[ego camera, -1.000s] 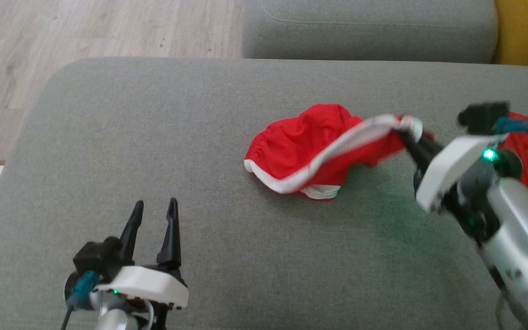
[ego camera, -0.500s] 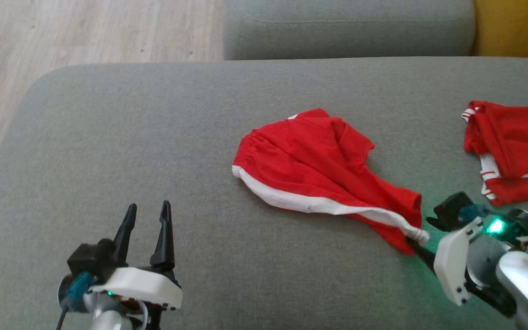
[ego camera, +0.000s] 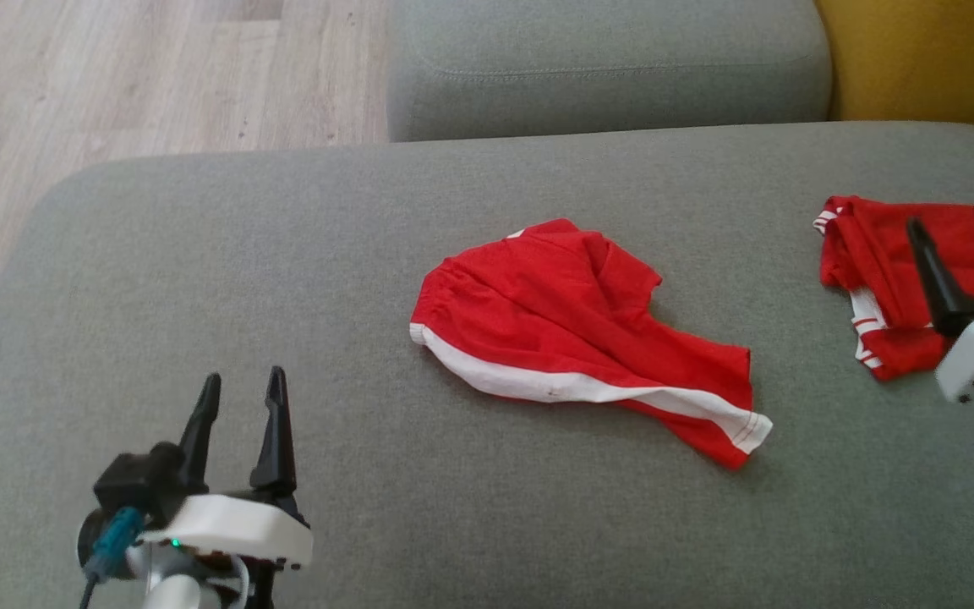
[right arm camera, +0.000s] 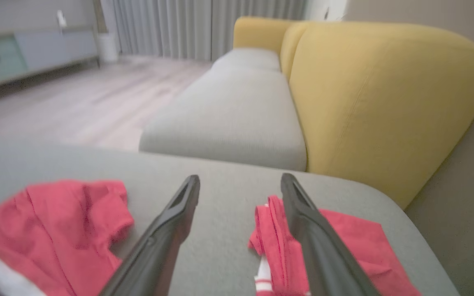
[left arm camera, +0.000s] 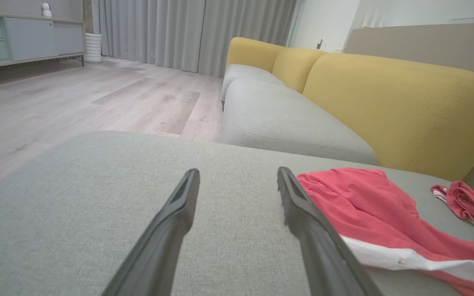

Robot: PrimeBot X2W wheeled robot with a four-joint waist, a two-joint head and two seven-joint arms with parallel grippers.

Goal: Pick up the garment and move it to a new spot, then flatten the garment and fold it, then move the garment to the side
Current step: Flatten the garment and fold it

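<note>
Garment point(ego camera: 571, 330) was thin matt cloth. Sofa seat point(ego camera: 284, 254) was coarse grey woven fabric. Floor point(ego camera: 115, 76) looked smooth wood. Fingers point(ego camera: 276, 431) looked matt dark plastic.

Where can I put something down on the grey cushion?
The wide bare cushion between the left gripper and the red shorts, and the back strip behind the shorts. Crowded on the right: the right gripper hangs by the other red garment.

Bare cushion point(ego camera: 199, 279) L of red shorts point(ego camera: 555, 321), 2nd red garment point(ego camera: 872, 245) far R, yellow backrest point(ego camera: 927, 59) beyond
</note>
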